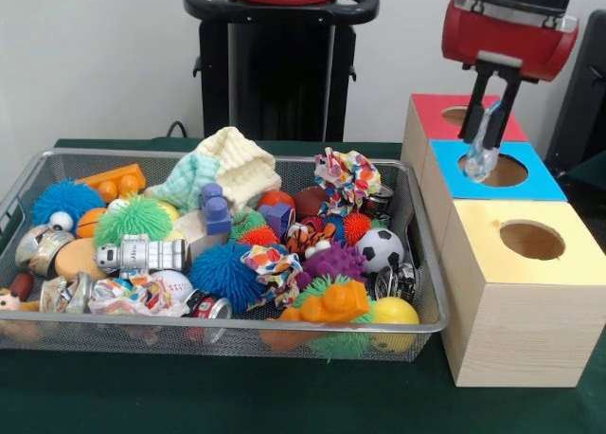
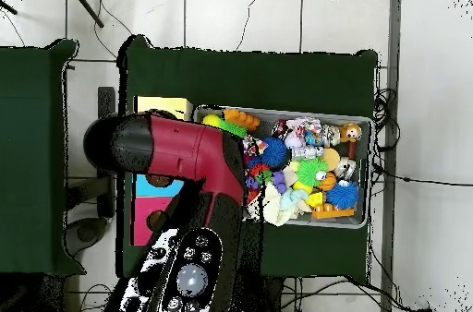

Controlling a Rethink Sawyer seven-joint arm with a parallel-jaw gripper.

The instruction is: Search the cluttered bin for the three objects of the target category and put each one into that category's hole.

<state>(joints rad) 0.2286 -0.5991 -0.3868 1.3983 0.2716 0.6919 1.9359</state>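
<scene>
Toy-crammed wire bin (image 1: 417,326); gripper (image 1: 485,135) holds clear item (image 1: 481,154).

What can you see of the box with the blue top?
The blue-topped box is pale wood with a flat blue top panel and one round hole in it. It stands upright on the green cloth, middle of three in a row, between the red-topped box and the yellow-topped box, right of the wire-mesh basket. The gripper hangs over its hole, holding something pale and shiny.
</scene>
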